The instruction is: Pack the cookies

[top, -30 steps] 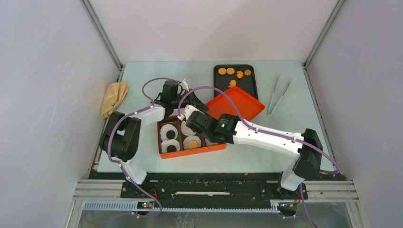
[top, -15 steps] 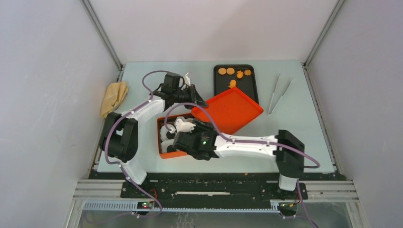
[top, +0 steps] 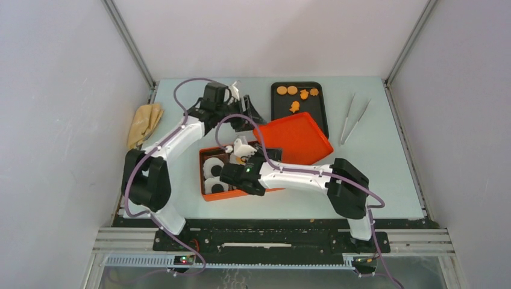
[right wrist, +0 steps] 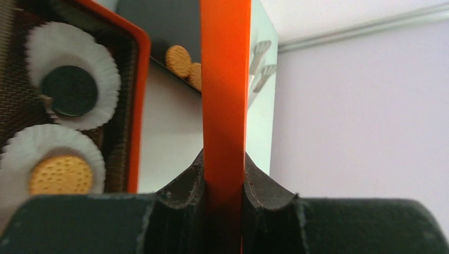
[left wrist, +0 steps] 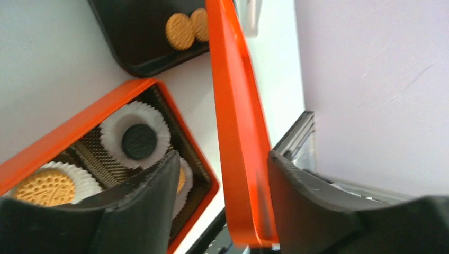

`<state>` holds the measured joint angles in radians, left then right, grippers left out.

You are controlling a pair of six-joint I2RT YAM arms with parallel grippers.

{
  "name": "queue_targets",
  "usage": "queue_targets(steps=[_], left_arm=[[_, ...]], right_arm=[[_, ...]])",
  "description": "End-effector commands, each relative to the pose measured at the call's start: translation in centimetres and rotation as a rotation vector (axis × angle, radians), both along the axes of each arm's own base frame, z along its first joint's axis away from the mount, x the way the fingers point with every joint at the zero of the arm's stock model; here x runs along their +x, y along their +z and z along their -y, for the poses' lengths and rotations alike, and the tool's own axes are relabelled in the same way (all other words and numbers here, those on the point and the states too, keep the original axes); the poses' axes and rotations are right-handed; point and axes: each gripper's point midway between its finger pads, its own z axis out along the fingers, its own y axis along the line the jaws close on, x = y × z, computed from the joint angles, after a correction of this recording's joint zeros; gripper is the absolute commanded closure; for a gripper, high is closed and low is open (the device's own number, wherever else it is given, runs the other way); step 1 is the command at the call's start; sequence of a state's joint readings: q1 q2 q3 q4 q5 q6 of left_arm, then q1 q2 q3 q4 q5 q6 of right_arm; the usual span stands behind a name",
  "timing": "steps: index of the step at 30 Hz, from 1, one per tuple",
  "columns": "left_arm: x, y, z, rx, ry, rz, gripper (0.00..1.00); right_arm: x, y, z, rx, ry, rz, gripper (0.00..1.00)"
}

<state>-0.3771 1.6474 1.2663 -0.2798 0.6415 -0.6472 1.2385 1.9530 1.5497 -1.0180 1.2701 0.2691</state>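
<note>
Right gripper (right wrist: 223,161) tight on the orange lid (right wrist: 225,63), left gripper (left wrist: 222,159) wide apart astride its edge

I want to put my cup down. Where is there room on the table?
Bare table lies right of the tweezers, down to the near edge. The middle is crowded: the orange box, its lid and the black tray sit close together.

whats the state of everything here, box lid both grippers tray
orange box: open, cookies in paper cups inside
orange lid: off the box, tilted
right gripper: jaws shut on the orange lid
left gripper: jaws open, straddling the lid's edge
black tray: holds five orange cookies
</note>
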Motion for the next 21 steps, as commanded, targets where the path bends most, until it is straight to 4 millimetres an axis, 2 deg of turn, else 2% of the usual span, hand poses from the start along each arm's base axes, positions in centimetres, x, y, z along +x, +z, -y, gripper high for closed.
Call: queue_targets(steps=[1,3,5,7,9,11,12,13,15,16,17,18,21], left_arm=[[2.4,10.5,-0.2,-0.113,0.027,0.197,0.3],[4.0,14.9,-1.4,-0.142,0.098,0.284,0.29],[5.2,19.6,-3.8,-0.15,0.213,0.394,0.28],[4.9,24.0,-6.3,-0.132,0.318,0.525,0.3],[3.5,27.0,-8.7,-0.091,0.426,0.629,0.32],[1.8,27.8,-11.1,-0.039,0.516,0.695,0.34],[0.6,28.0,-12.8,-0.009,0.587,0.727,0.35],[-0.1,27.4,-13.9,0.02,0.637,0.735,0.37],[-1.2,25.1,-16.1,0.074,0.729,0.726,0.45],[-1.7,24.1,-16.9,0.092,0.762,0.72,0.48],[-2.1,22.8,-17.5,0.111,0.788,0.71,0.5],[-2.3,21.4,-18.0,0.132,0.806,0.694,0.54],[-2.8,18.1,-18.8,0.185,0.825,0.649,0.62]], right_arm=[[1.3,5.5,3.3,0.071,-0.111,0.157,1.0],[1.5,6.3,4.1,0.098,-0.137,0.16,1.0],[1.9,7.4,5.2,0.144,-0.169,0.155,1.0],[2.4,8.6,5.8,0.223,-0.183,0.123,1.0],[2.8,10.4,6.5,0.335,-0.165,0.071,1.0],[3.0,12.2,5.2,0.62,-0.07,-0.057,1.0],[2.9,14.0,5.0,0.771,-0.012,-0.104,1.0],[2.6,15.9,4.6,0.927,0.059,-0.154,1.0],[1.8,19.7,4.6,1.198,0.206,-0.225,1.0],[0.9,21.7,4.9,1.309,0.28,-0.251,1.0],[1.1,23.0,5.7,1.403,0.309,-0.265,1.0],[0.2,23.8,5.4,1.454,0.377,-0.313,1.0],[-0.6,24.6,5.7,1.606,0.464,-0.411,1.0]])
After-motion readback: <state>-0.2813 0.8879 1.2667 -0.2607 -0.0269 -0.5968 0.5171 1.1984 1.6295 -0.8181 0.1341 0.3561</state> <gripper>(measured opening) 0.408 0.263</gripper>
